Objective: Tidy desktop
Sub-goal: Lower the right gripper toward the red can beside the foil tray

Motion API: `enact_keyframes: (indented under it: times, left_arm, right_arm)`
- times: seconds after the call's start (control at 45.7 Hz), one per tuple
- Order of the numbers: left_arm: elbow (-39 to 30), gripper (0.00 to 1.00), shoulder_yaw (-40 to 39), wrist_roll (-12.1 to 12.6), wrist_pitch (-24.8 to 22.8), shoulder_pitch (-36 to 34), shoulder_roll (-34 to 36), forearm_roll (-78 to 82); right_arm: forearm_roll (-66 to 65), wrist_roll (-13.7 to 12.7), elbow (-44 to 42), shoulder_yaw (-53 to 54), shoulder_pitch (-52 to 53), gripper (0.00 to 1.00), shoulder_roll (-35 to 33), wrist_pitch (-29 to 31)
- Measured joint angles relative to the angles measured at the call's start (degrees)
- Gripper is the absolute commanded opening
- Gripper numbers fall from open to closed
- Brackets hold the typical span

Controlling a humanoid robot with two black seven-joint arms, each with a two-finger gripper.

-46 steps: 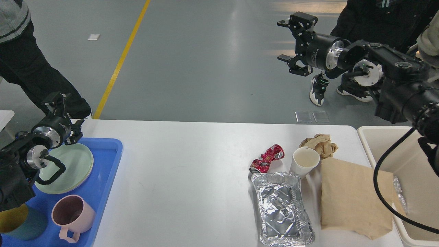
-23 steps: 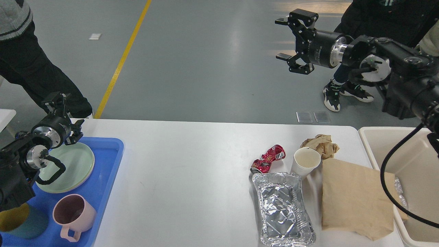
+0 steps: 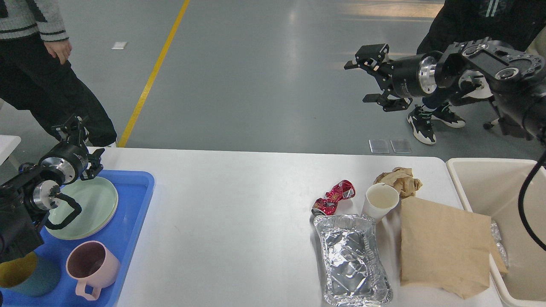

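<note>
While the right gripper [image 3: 366,81] hangs high above the floor beyond the far edge of the desktop [image 3: 234,221], its two fingers stand spread apart with nothing between them. Below and nearer than it, on the right part of the white desktop, lies a cluster of litter: a crushed red can [image 3: 332,197], a white paper cup [image 3: 379,201] just right of the can, a crumpled brown paper ball [image 3: 399,179] touching the cup's far side, a foil tray [image 3: 352,259] nearest the camera, and a flat brown paper bag [image 3: 443,245] whose right corner overhangs a cream bin [image 3: 490,183]. The bin sits below the right arm, against the desktop's right end.

Far to the left, the left gripper [image 3: 76,136] hovers over the far edge of a blue tray [image 3: 132,221]; it is seen small and dark, but its fingers are spread apart. Just beneath and nearer than it rests a pale green plate [image 3: 91,207] in the tray. Nearer still stand a pink mug [image 3: 91,266] and a teal cup with a yellow inside [image 3: 25,277]. The desktop spans the whole lower view between the two grippers.
</note>
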Motion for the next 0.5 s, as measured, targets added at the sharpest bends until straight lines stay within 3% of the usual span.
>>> enact_keyframes:
  times: [0.503]
  left_arm:
    - [0.0, 0.96, 0.0, 0.0, 0.0, 0.0, 0.0, 0.0]
  right_arm:
    - [0.66, 0.13, 5.78, -19.25, 1.73, 1.0, -0.02, -0.02]
